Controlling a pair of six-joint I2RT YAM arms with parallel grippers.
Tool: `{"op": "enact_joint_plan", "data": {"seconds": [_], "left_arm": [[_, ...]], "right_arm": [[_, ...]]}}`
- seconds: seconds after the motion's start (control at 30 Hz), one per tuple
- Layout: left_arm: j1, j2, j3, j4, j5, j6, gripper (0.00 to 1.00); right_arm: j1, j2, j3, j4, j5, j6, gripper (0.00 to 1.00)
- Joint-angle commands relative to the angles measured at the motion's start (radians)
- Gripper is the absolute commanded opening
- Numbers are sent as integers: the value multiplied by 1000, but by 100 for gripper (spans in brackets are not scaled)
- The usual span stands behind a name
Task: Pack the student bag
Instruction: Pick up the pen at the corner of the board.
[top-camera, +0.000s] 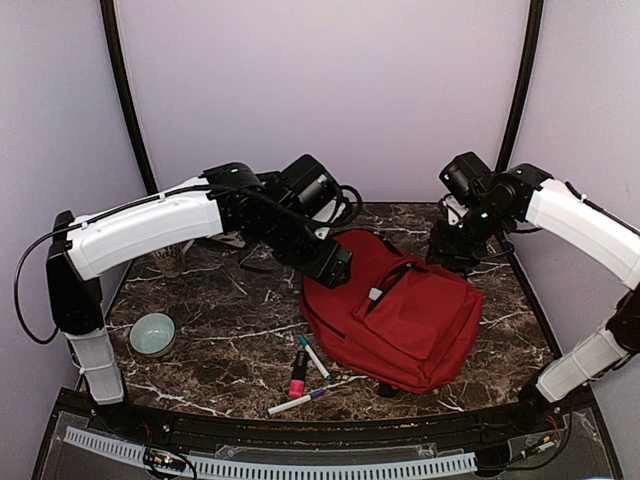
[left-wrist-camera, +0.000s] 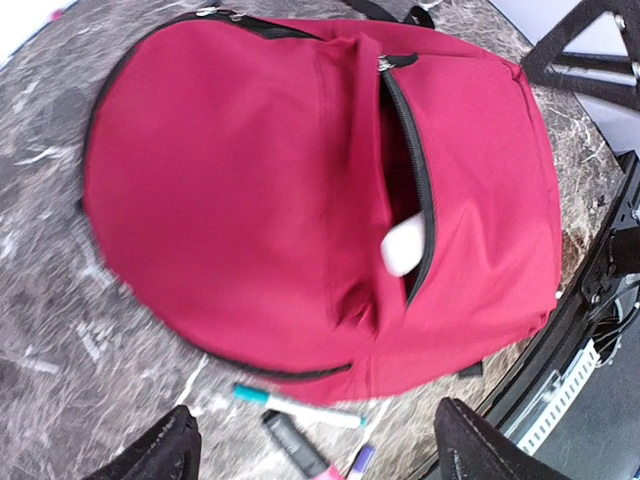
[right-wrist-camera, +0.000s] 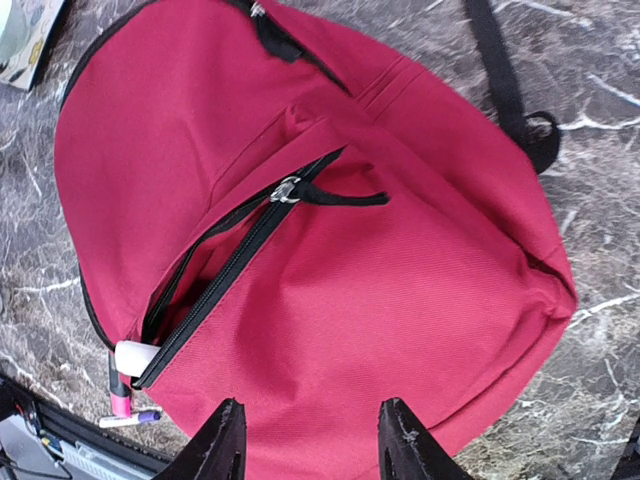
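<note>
The student bag (top-camera: 410, 320) is a red backpack lying flat on the marble table. Its front zip pocket (right-wrist-camera: 215, 280) gapes open, and a white object (left-wrist-camera: 404, 247) pokes out at the pocket's lower end. My left gripper (top-camera: 332, 266) hangs over the bag's left edge; in the left wrist view it (left-wrist-camera: 315, 450) is wide open and holds nothing. My right gripper (top-camera: 452, 250) hovers above the bag's far right corner. Its fingers stand apart over the red fabric with nothing between them (right-wrist-camera: 312, 445).
Near the bag's front edge lie a teal-capped marker (top-camera: 314, 357), a black and pink highlighter (top-camera: 298, 376) and a purple-capped pen (top-camera: 302, 401). A pale green bowl (top-camera: 153, 334) sits front left and a glass (top-camera: 172, 260) back left. A black strap (right-wrist-camera: 500, 80) trails from the bag.
</note>
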Motion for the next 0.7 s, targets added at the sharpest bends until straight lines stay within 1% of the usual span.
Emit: {"op": "enact_joint_plan", "data": {"seconds": [0.0, 0.03, 0.07, 0.13, 0.23, 0.3, 0.4, 0.5, 0.67], "left_arm": [[0, -157, -143, -31, -91, -46, 84], [0, -188, -173, -25, -110, -57, 86], [0, -220, -203, -23, -132, -71, 90], [0, -278, -258, -19, -177, -94, 98], [11, -351, -360, 1, -184, -127, 99], [35, -378, -422, 5, -149, -162, 99], [59, -394, -475, -19, -112, -237, 98], [58, -416, -523, -27, -82, -319, 93], [54, -457, -628, -34, -3, -413, 87]], "right_arm": [[-5, -56, 27, 15, 116, 53, 47], [-9, -66, 26, 14, 135, 66, 47], [-18, -78, 24, 17, 148, 78, 55], [-32, -109, 20, 24, 185, 108, 75], [-73, -167, 0, 72, 211, 120, 99], [-96, -212, -28, 126, 216, 134, 100], [-142, -282, -85, 207, 195, 183, 100], [-187, -327, -143, 265, 130, 193, 100], [-197, -358, -210, 284, 122, 187, 100]]}}
